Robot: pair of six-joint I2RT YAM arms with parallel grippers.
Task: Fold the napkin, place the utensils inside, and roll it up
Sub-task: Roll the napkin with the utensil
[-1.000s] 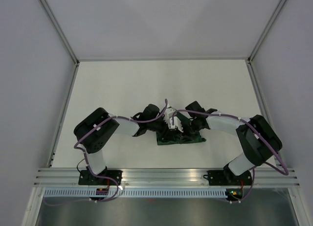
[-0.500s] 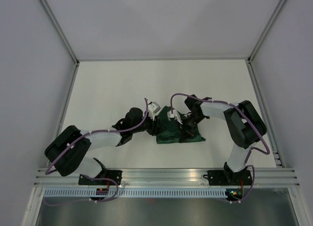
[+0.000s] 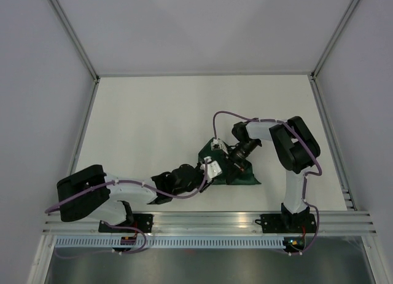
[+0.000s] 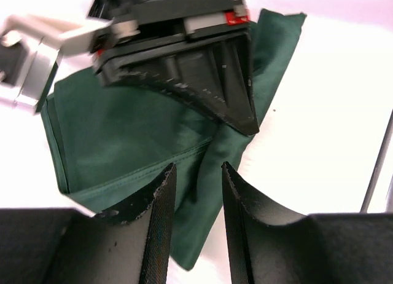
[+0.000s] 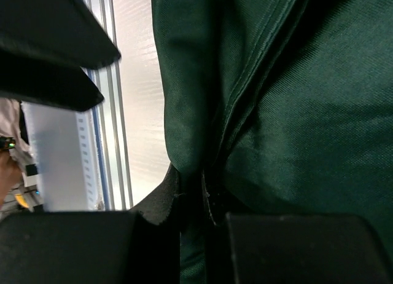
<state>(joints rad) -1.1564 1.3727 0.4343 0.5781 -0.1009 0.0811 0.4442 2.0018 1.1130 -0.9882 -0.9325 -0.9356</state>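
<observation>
The dark green napkin (image 3: 247, 177) lies bunched and folded on the white table, near the front middle. My right gripper (image 3: 237, 161) reaches down onto it from the far side. In the right wrist view the jaws (image 5: 191, 181) are pinched together on a fold of the napkin (image 5: 307, 112). My left gripper (image 3: 214, 169) is raised a little at the napkin's left side. Its fingers (image 4: 161, 222) stand apart, with a folded corner of the napkin (image 4: 123, 130) showing beyond the gap (image 4: 198, 168) and nothing clamped. The right gripper's black finger (image 4: 227, 87) presses the cloth just ahead. The utensils are hidden.
An aluminium rail (image 3: 209, 219) runs along the near table edge, close to the napkin, and shows as a rail (image 5: 104, 112) in the right wrist view. White walls with metal posts (image 3: 80, 142) close in the table on the left, right and far sides.
My left arm swung toward the near edge, its gripper tilting and rising a little but staying at the napkin's near-left. The right arm swung its elbow toward the far side, still holding the napkin, which shifted slightly right.
</observation>
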